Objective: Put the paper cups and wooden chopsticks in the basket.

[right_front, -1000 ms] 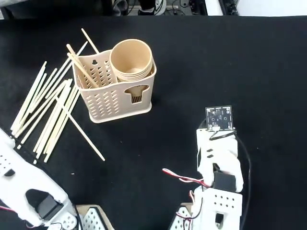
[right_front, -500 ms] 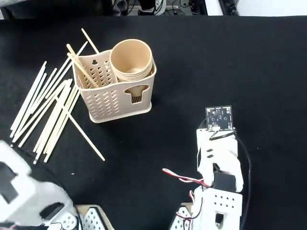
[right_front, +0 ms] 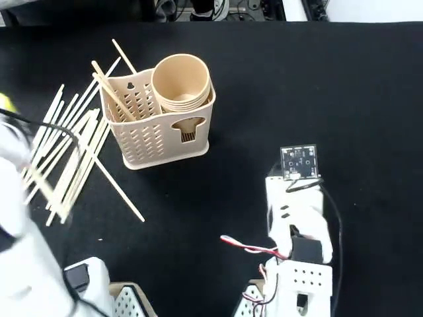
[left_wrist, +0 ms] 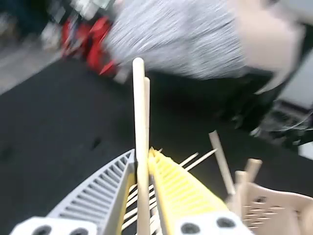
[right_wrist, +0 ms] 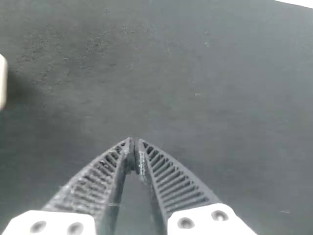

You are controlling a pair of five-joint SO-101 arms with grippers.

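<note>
**Chopstick pinched in the left fingers, basket next**

The left gripper [left_wrist: 142, 155] has its 2 fingers pinching a chopstick [left_wrist: 139, 98], which stands well past the fingertips. A 2nd stick may be pressed behind it, but I cannot tell. Beyond and below those fingertips the loose chopsticks [right_front: 69, 148] lie fanned on the black table [right_front: 277, 86], many not yet collected.

Off to one side of the left fingers stands the basket [right_front: 165, 135]. Its stored sticks [right_front: 106, 82] lean in the compartment nearer those fingers, and the paper cups [right_front: 182, 79] sit nested in the farther one. The right gripper [right_wrist: 133, 143] has its fingers pressed together on nothing above bare table, with the basket well apart from its fingertips.

The cups look finished, so the step in hand is likely carrying this stick to the basket. The next move calls for bringing the left fingers above the stick compartment, aiming the lower end inside the rim clear of the leaning sticks, then spreading the fingers.
</note>
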